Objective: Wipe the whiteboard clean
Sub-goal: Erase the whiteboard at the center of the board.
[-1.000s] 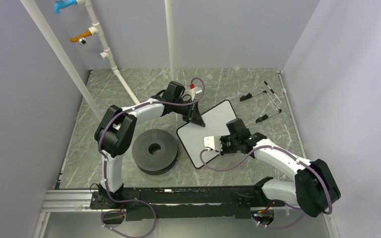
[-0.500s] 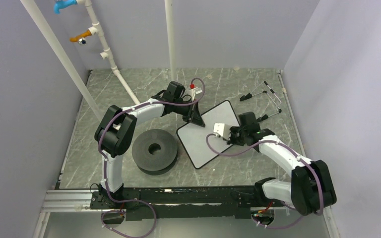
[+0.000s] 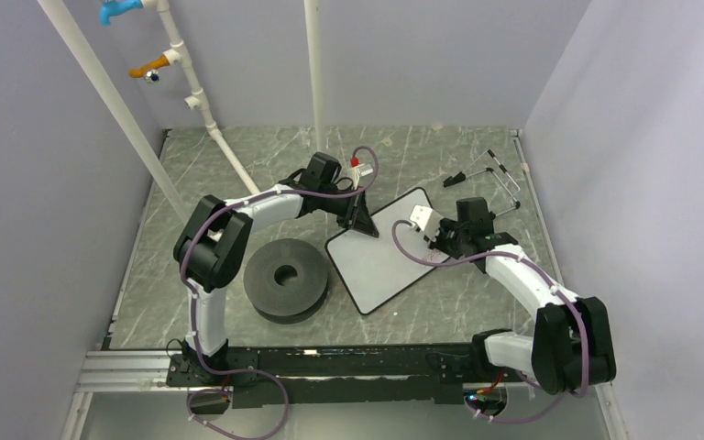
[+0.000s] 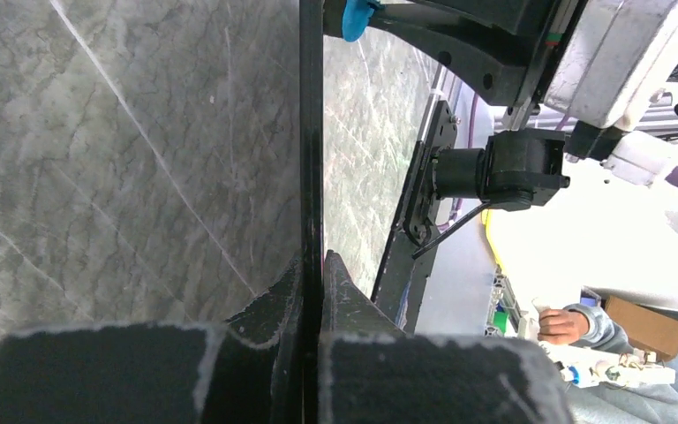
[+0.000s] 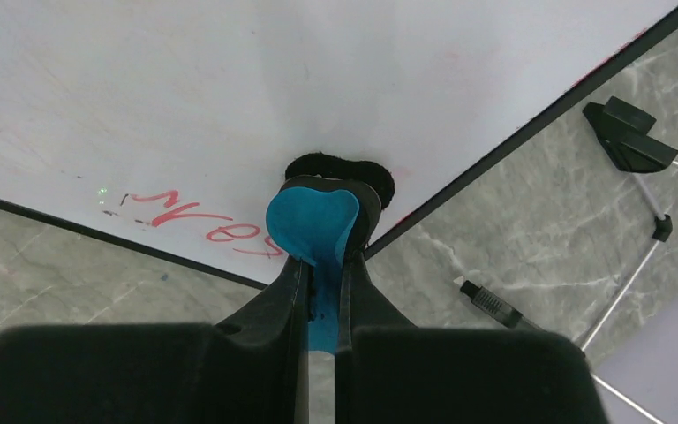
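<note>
So the whiteboard has a red scrawl, unreadable tbh. The left tool pinches its edge. The right tool, reaching in, clamps the blue eraser against its corner.

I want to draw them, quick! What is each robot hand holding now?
Left gripper: closed on the whiteboard edge.
Right gripper: closed on the blue eraser.

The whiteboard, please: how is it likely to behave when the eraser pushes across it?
The whiteboard probably stays stiff: its edge runs straight in the left wrist view. It looks thin, so likely light and apt to slide on the smooth table, were the left fingers not clamping its edge.
</note>
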